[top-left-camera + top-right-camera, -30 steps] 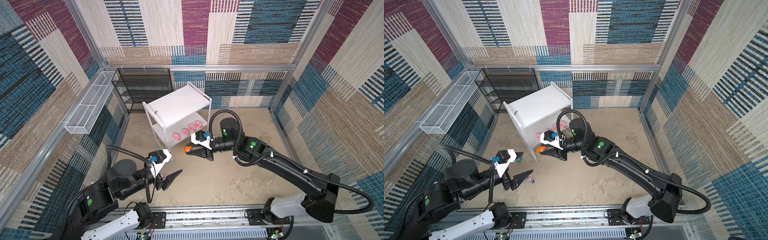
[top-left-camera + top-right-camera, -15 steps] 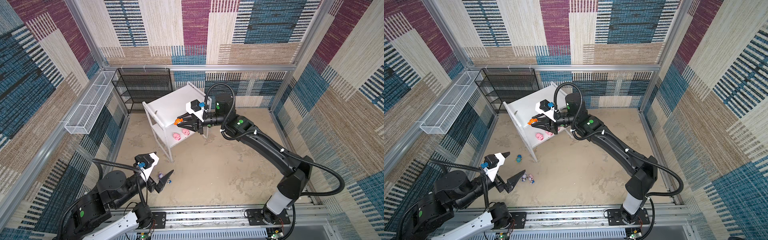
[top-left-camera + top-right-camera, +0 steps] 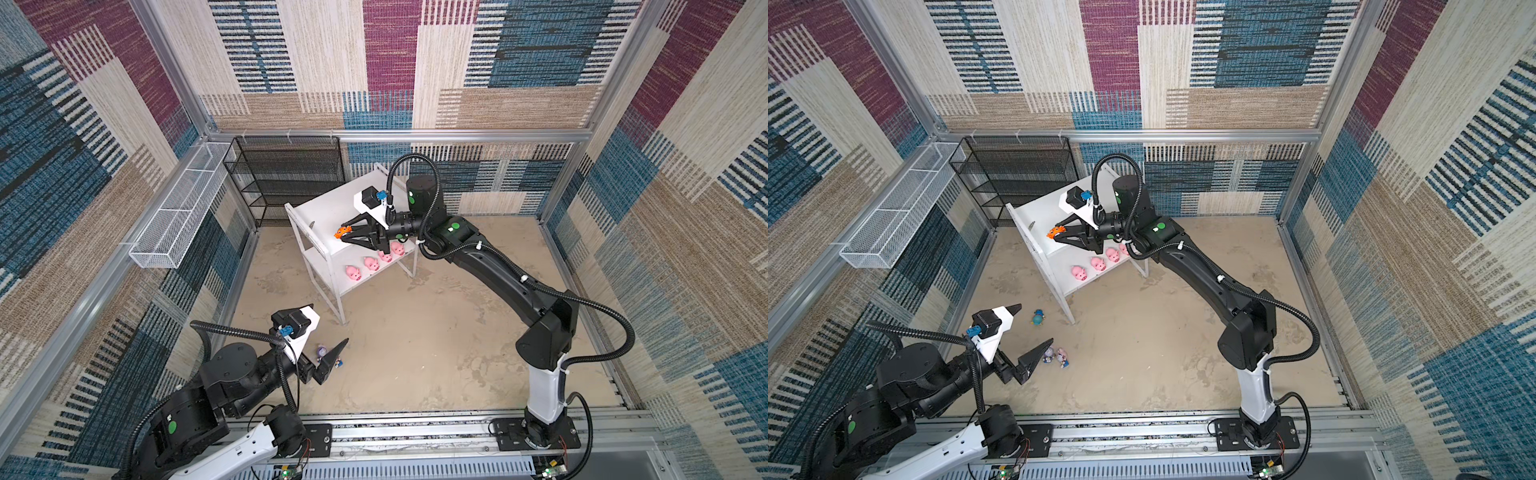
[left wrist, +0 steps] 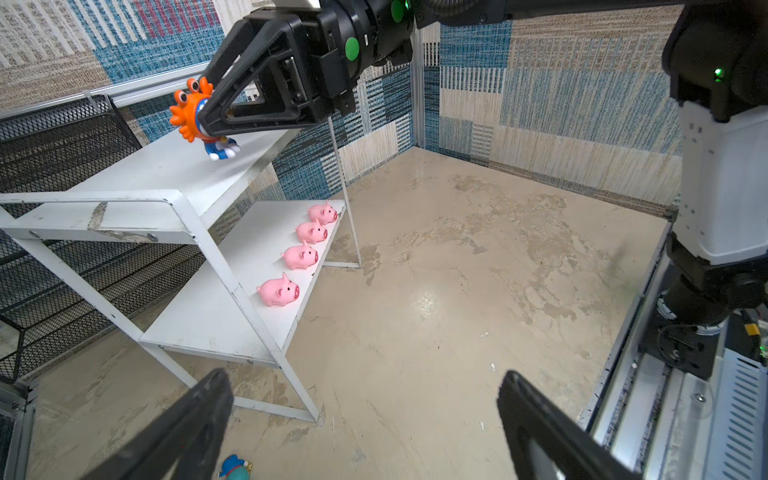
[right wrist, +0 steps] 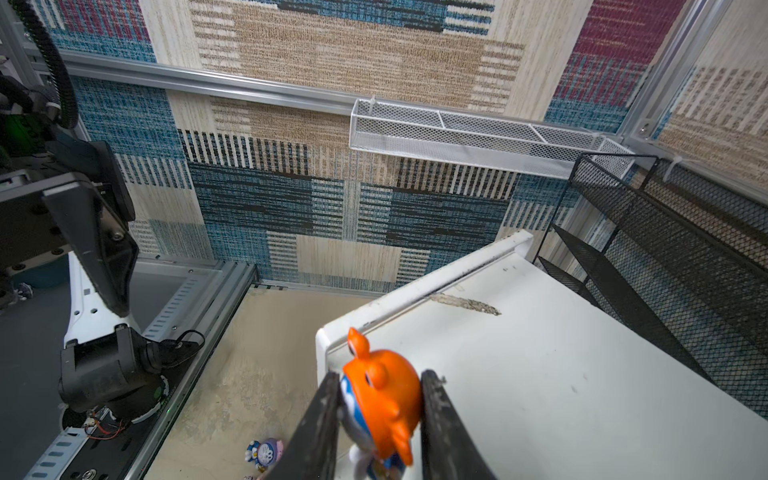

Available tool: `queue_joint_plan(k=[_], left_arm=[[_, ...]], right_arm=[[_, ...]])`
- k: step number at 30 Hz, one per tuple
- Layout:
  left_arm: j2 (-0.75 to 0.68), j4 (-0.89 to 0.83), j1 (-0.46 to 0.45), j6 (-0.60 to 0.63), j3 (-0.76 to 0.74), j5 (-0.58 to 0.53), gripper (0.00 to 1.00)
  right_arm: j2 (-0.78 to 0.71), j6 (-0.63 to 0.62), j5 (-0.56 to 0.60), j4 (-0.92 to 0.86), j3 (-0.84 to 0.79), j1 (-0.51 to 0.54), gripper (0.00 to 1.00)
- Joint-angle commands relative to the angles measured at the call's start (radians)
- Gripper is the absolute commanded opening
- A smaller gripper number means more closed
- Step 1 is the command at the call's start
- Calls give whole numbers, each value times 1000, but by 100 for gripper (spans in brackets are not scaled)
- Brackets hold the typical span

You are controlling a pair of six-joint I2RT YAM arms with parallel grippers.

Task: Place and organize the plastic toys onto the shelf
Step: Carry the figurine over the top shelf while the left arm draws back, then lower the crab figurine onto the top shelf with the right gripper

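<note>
Four pigs [image 4: 300, 256] line the lower board [image 4: 216, 303] of the shelf [image 3: 316, 208] at twelve o'clock. The right gripper [image 5: 380, 376] clenches the orange-hooded figurine [image 4: 193, 110] just over the top board [image 4: 162, 170]. Three figurines [image 3: 1049, 354] wait on the floor [image 3: 1163, 332] at eight o'clock, beside the gaping left gripper [image 4: 363, 374]: roughly half done.

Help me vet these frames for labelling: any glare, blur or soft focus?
Left wrist view: bright glare patch on the floor; the fingers of the left gripper, near the lens, are soft. Right wrist view: fingers of the right gripper look soft too; the orange-hooded figurine is soft as well. Both top views: evenly lit, sharp.
</note>
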Motion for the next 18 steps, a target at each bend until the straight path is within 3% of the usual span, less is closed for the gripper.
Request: queue_joint_plan(k=[1,18], left_arm=[[-2,43,-1,-1,-5,-7,99],[-7,46,1,-1,-11,-6,99]], right_arm=[[17,2,-30,7,19,-1,27],[79,10,-56,5,64,-11,29]])
